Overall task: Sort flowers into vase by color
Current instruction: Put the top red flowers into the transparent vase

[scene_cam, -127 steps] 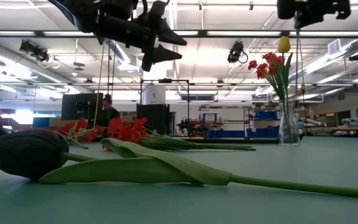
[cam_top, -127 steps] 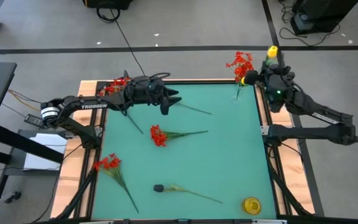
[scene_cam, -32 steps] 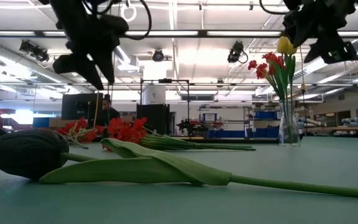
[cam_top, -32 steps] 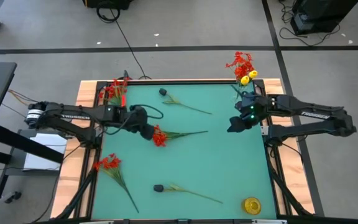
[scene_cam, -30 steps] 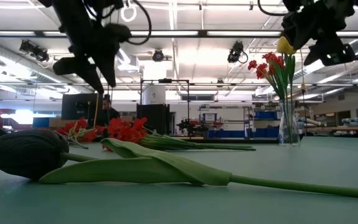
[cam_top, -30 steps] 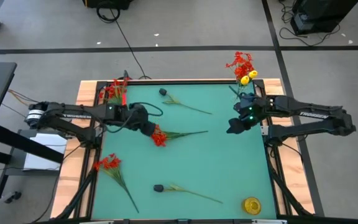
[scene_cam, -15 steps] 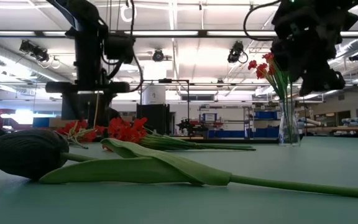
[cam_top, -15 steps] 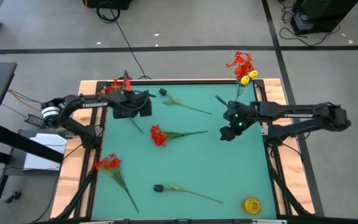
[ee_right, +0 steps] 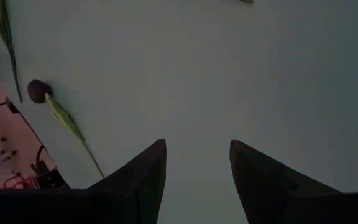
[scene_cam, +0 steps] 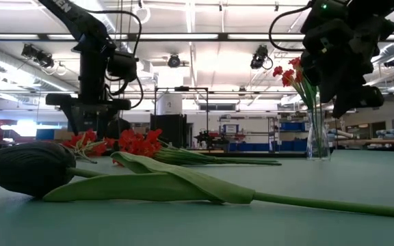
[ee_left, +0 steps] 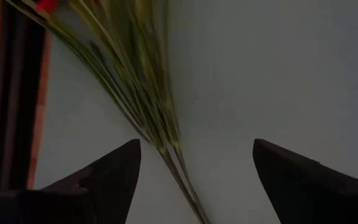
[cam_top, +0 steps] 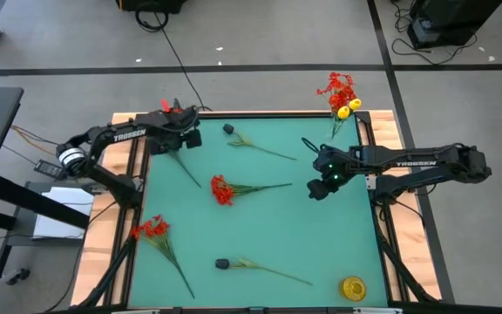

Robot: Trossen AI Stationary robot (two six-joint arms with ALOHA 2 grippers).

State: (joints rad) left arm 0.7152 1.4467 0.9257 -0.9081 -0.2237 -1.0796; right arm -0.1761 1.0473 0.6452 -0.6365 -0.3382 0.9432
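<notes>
1. Done: red flowers (cam_top: 335, 87) and two yellow flowers (cam_top: 347, 108) in the glass vase (scene_cam: 317, 140) at the far right corner of the tabletop (cam_top: 321, 244).
2. Left to do: a red bunch (cam_top: 166, 113) at the far left corner, one red flower (cam_top: 222, 190) in the middle, one red flower (cam_top: 151, 229) near the left edge, two dark flowers (cam_top: 222, 263), well apart from the vase.
3. Left claw (ee_left: 194, 163): wide open, empty, right over the green stems of the far left bunch.
4. Right claw (ee_right: 197, 165): partly open, empty, near the vase, over bare tabletop.
5. Also there: a small yellow round thing (cam_top: 353, 286) at the near right corner.
6. Nothing in the way of the vase.
</notes>
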